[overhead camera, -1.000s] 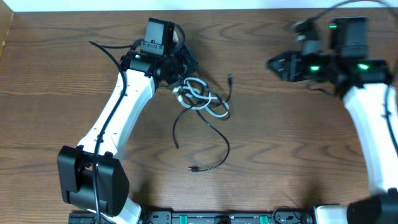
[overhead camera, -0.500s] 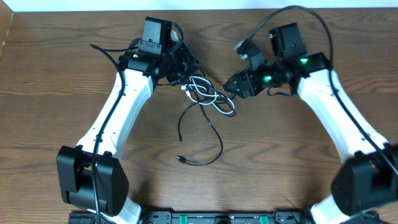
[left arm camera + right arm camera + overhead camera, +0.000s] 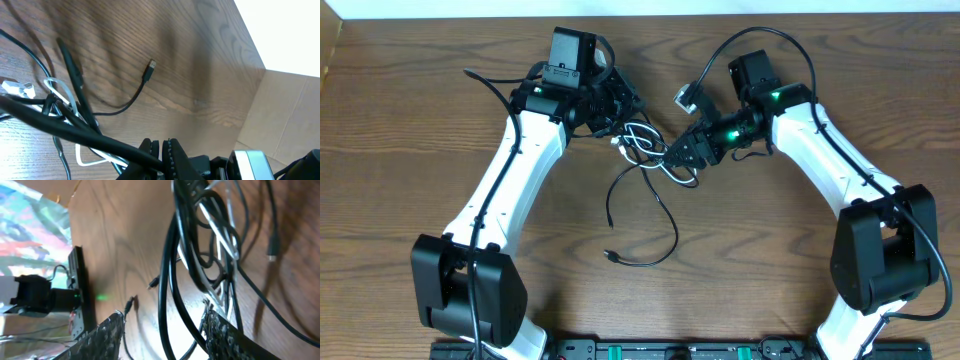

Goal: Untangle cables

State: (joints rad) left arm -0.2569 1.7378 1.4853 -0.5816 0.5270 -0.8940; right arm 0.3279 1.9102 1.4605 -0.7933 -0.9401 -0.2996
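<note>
The tangle hangs from the left gripper above the wooden table [image 3: 770, 260], toward its far edge, between the two arms. The white cable [image 3: 642, 140] is coiled in small loops there, with the black cable [image 3: 672, 225] threaded through them. From the knot the black cable runs toward the near edge in a wide curve and ends in a small plug [image 3: 611, 256] hanging free above the wood. The left gripper [image 3: 612, 108] sits at the left edge of the knot. In the left wrist view its fingers [image 3: 155, 149] stand drawn close together with only a slit between them (a black cable of the tangle runs into the fingertips and is pinched there). That view also shows a loop of the white cable [image 3: 60, 86] with its white plug [image 3: 17, 89], and a stretch of black cable whose plug [image 3: 150, 67] hangs alone above bare wood. The right gripper [image 3: 672, 157] reaches in from the right and meets the knot's right side. In the right wrist view its textured pads [image 3: 107, 340] are spread wide apart, with several black strands and a white one [image 3: 220, 232] lying in the span between them, none of them clamped.
</note>
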